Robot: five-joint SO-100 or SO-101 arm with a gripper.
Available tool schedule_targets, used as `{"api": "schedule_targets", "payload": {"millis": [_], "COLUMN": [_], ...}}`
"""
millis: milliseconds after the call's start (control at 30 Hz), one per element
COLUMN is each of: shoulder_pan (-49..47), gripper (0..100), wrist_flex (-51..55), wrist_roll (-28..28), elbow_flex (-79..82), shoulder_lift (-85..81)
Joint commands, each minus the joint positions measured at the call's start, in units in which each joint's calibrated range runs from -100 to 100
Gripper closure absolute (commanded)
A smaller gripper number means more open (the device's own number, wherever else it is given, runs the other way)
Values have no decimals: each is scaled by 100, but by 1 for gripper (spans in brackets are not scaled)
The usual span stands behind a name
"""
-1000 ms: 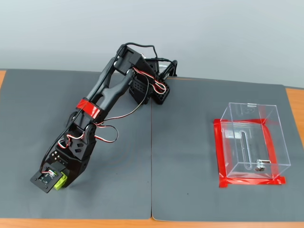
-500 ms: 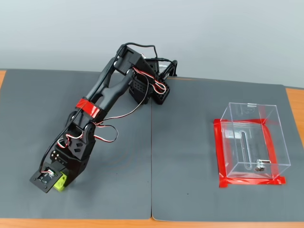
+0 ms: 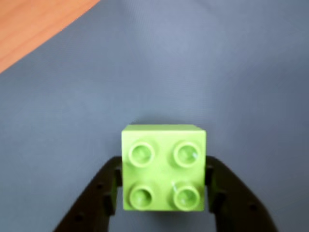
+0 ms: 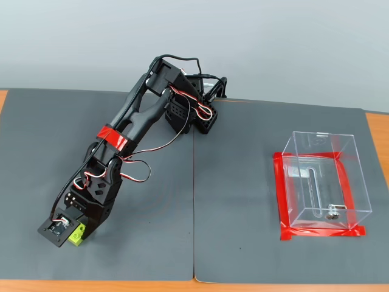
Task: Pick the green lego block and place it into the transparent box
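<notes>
In the wrist view the green lego block [image 3: 164, 166] fills the lower middle, studs up, resting on the grey mat. My gripper [image 3: 163, 182] is shut on it, one black finger pressed against each side. From the fixed view only a lime corner of the green lego block [image 4: 78, 233] peeks out under the gripper [image 4: 74, 233], low at the front left of the mat. The transparent box [image 4: 322, 176] stands upright far to the right, with nothing in it but a small metal fitting at its base.
Red tape [image 4: 282, 198] frames the box's footprint. The arm's base [image 4: 191, 115] sits at the back middle, with the arm stretching down to the left. Two grey mats [image 4: 243, 182] cover the table; bare wood [image 3: 34, 24] shows at the wrist view's upper left.
The gripper has closed on the block, and about as much of the lime brick shows in the fixed view. The box has not moved.
</notes>
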Motion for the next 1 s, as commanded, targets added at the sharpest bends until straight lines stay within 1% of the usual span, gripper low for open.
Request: {"api": "schedule_targets", "payload": {"millis": [0,400,700,967], "shoulder_pan": [55,130,-12,-228], "gripper": [98,98,98,98], "wrist_flex": [37,46,46,46], "wrist_roll": [-18,-13,-23,-23], "elbow_flex": [-270,-225,870,1123], "shoulder_lift": [-61,-417,-1986,-3113]}}
